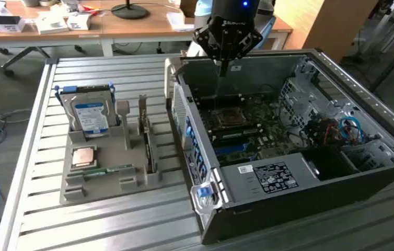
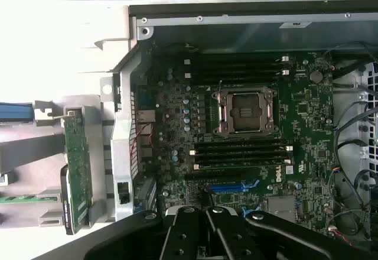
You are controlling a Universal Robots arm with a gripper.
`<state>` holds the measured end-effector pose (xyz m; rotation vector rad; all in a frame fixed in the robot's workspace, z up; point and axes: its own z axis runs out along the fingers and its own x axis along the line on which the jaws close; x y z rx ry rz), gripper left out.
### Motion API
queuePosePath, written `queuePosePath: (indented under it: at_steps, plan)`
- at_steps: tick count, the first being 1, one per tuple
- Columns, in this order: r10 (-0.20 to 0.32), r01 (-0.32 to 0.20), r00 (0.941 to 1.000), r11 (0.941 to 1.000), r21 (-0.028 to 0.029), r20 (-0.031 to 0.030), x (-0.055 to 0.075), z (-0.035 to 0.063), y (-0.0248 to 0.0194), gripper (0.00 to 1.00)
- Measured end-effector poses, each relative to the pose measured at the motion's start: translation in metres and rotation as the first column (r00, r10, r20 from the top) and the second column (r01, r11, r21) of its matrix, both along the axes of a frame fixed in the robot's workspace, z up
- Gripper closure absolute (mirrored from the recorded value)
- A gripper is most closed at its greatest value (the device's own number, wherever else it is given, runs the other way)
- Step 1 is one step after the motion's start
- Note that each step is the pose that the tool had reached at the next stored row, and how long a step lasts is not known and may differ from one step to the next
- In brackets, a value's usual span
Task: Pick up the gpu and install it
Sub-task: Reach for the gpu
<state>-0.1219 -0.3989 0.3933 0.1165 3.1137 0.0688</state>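
Observation:
The gpu (image 1: 145,137) stands on edge in a slot of the grey holder tray (image 1: 99,185) on the exterior view's left, its thin board seen from above. In the wrist view the gpu (image 2: 77,168) lies outside the case wall, beside the metal rear panel. My gripper (image 1: 223,64) hangs over the back of the open computer case (image 1: 267,178), well away from the card. Its black fingers (image 2: 189,233) meet with nothing between them. Below them lies the motherboard (image 2: 307,118) with a blue expansion slot (image 2: 233,186).
The tray also holds a blue-labelled hard drive (image 1: 90,114), a copper-coloured chip (image 1: 84,157) and a green memory stick (image 1: 106,170). Cables (image 1: 343,130) crowd the case's far side. A slatted metal table (image 1: 113,225) carries everything; a wooden desk (image 1: 134,23) stands behind.

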Motion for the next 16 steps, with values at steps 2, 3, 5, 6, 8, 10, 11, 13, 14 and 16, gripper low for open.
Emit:
queuePosePath:
  at_steps: [2,3,5,6,8,10,11,13,14,16]
  plan:
    - [0.0,0.0,1.0,1.0,0.0,0.0,0.0,0.0,0.0,0.89]
    - [0.0,0.0,1.0,1.0,0.0,0.0,0.0,0.0,0.0,0.89]
    - [0.0,0.0,1.0,1.0,0.0,0.0,0.0,0.0,0.0,0.89]
    - [0.0,0.0,1.0,1.0,0.0,0.0,0.0,0.0,0.0,0.89]
    - [0.0,0.0,1.0,1.0,0.0,0.0001,0.0,0.0,0.0,0.89]
    - [0.0,0.0,1.0,1.0,0.0001,0.0001,-0.0002,-0.0001,0.0,0.89]
    - [0.0,0.0,1.0,1.0,0.0002,0.0002,-0.0007,-0.0001,0.0,0.89]
    - [0.0,0.0,1.0,1.0,0.0001,0.0001,-0.002,-0.0001,0.0,0.89]
    - [0.0,0.0,1.0,1.0,0.0,0.0,-0.0029,0.0,0.0,0.89]
    - [0.0,0.0,1.0,1.0,0.0,0.0001,-0.0056,0.0,0.0,0.89]
